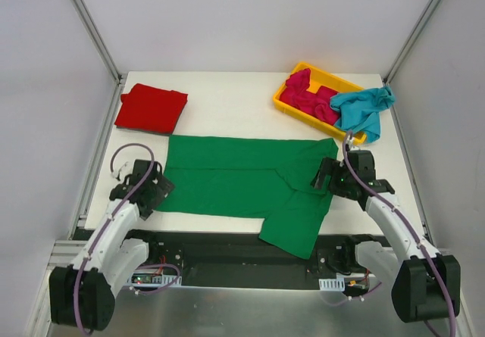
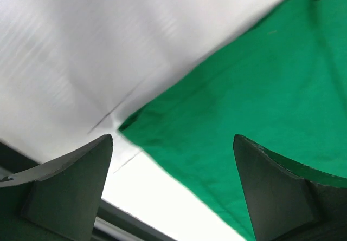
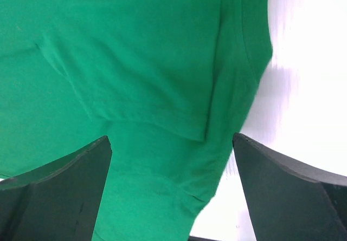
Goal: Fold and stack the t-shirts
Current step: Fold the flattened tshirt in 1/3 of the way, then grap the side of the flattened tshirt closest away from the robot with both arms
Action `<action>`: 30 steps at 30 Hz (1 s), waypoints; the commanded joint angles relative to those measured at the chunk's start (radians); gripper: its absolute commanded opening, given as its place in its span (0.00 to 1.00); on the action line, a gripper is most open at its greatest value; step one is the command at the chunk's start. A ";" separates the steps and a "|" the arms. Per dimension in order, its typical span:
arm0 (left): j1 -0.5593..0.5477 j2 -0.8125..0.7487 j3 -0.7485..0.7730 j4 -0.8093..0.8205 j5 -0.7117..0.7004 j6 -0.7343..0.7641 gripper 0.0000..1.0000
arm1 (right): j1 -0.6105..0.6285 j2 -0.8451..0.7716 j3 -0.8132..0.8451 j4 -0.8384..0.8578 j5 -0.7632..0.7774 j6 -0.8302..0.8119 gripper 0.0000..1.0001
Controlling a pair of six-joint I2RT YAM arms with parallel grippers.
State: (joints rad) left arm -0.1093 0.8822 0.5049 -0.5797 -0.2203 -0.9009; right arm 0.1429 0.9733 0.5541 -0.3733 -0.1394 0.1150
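Top external view: my left tool (image 1: 154, 188) and right tool (image 1: 326, 176), both spread and empty, flank the green t-shirt (image 1: 235, 178) lying between them on the desk (image 1: 227, 98); I judge a fold is in hand, calling next for pinching its edges.

Readable text: none in any view.
White tag (image 1: 327, 284): at 5 o'clock in the top view, at the near edge; its dark marks are too small to read.

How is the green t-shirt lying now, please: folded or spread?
Mostly spread: the green t-shirt lies flat and wide across the table.
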 commanded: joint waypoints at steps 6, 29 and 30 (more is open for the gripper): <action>0.011 -0.173 -0.103 -0.132 -0.047 -0.173 0.74 | 0.003 -0.130 -0.092 0.043 -0.011 0.005 0.96; 0.011 -0.063 -0.151 -0.045 -0.079 -0.164 0.36 | 0.003 -0.087 -0.094 0.033 -0.022 0.011 0.96; 0.011 -0.063 -0.149 -0.040 -0.077 -0.162 0.36 | 0.003 -0.087 -0.094 0.033 -0.022 0.011 0.96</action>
State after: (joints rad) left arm -0.1093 0.8051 0.3794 -0.6342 -0.2970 -1.0863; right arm 0.1429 0.8806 0.4431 -0.3538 -0.1471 0.1188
